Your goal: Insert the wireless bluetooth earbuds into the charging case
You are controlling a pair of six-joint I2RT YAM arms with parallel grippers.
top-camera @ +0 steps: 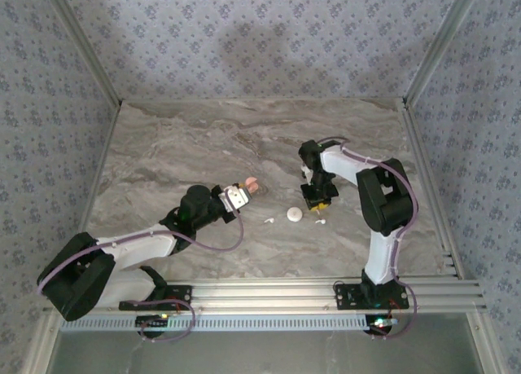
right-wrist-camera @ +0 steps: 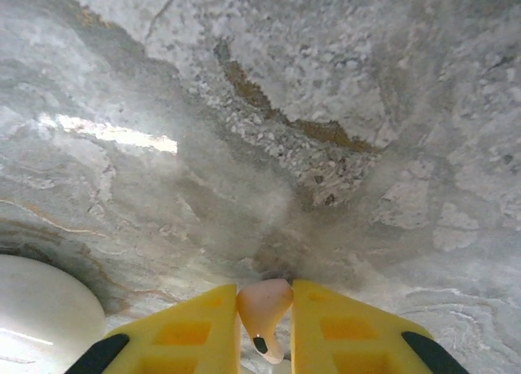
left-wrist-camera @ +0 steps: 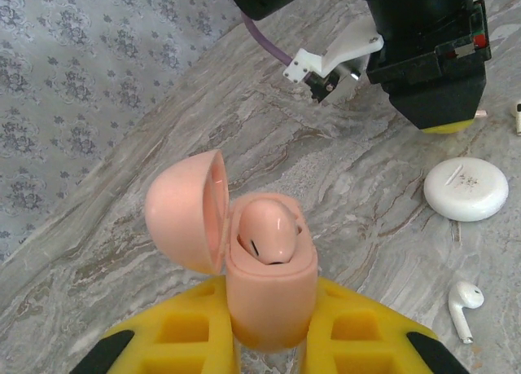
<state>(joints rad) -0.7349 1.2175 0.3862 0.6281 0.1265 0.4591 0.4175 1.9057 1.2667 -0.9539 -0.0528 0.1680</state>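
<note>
My left gripper is shut on a pink charging case and holds it off the table. The lid hangs open to the left, and one pink earbud sits in the case. To the right, my right gripper points down close to the marble, shut on a second pink earbud. Two white earbuds lie loose on the table: one left of a round white disc, another right of it.
The white disc lies just left of my right gripper's fingers. The right arm's black wrist hangs over the table beyond the case. Patterned walls and metal rails bound the marble tabletop.
</note>
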